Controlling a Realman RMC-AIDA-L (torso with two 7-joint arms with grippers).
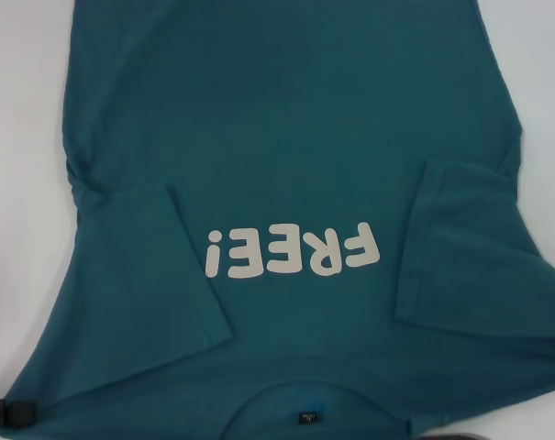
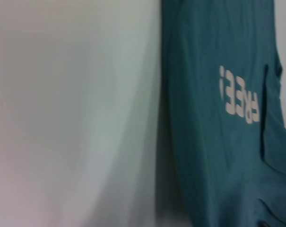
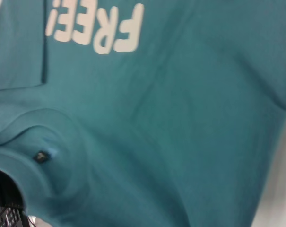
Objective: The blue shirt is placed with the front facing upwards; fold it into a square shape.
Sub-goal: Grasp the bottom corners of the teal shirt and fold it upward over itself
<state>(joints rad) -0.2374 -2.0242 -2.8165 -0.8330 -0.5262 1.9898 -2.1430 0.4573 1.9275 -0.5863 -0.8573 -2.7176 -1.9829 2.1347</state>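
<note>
here, blue shirt (image 1: 286, 147) flat, sleeves infolded.

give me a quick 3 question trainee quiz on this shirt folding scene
1. True or false: both short sleeves of the dark teal-blue cotton T-shirt are folded in over its body.
2. In the head view, the ribbed round collar lies: A) nearest the robot B) farthest away C) hidden.
3. What does the off-white chest lettering spell?

Key: 1 true; 2 A; 3 FREE!
</note>
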